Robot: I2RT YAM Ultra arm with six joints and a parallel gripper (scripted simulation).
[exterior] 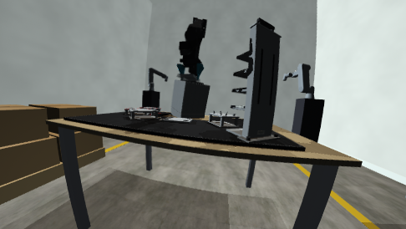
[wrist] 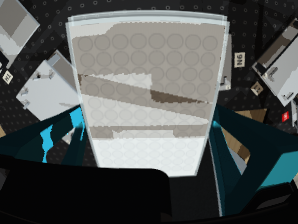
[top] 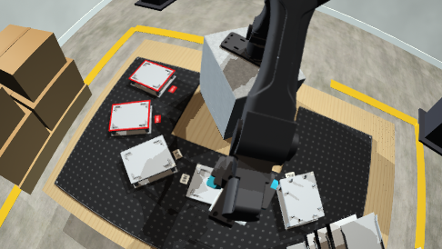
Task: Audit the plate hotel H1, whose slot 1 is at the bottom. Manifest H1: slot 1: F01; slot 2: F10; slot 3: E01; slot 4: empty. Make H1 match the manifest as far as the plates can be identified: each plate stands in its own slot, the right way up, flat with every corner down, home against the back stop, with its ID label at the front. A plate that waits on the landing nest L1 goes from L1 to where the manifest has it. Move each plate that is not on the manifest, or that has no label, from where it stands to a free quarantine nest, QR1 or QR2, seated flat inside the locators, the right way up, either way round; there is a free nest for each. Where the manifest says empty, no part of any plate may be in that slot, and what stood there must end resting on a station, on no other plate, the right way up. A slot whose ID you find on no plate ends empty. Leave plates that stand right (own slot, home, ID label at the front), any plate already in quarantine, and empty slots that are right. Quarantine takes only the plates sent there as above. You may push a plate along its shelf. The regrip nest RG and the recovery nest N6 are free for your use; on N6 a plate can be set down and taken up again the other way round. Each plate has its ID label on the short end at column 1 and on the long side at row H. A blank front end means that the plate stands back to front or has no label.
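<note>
My gripper (top: 243, 184) hangs high above the middle of the mat, and it also shows in the exterior view (exterior: 190, 70). Its teal fingers stand wide and are shut on the sides of a white plate (wrist: 149, 90), which fills the wrist view. I cannot read a label on this plate. Below the gripper a flat white nest or plate (top: 200, 184) lies on the mat, partly hidden by the arm. The plate hotel H1 (exterior: 259, 83) stands as a tall tower at the mat's near right, also in the top view (top: 346, 234). I cannot tell what its shelves hold.
Two red-bordered quarantine nests (top: 152, 76) (top: 130, 116) sit at the far left, with a white nest (top: 147, 165) below them and another (top: 300, 200) by the hotel. The arm's grey pedestal (top: 232, 86) stands mid-table. Cartons (top: 32, 91) are stacked at the left.
</note>
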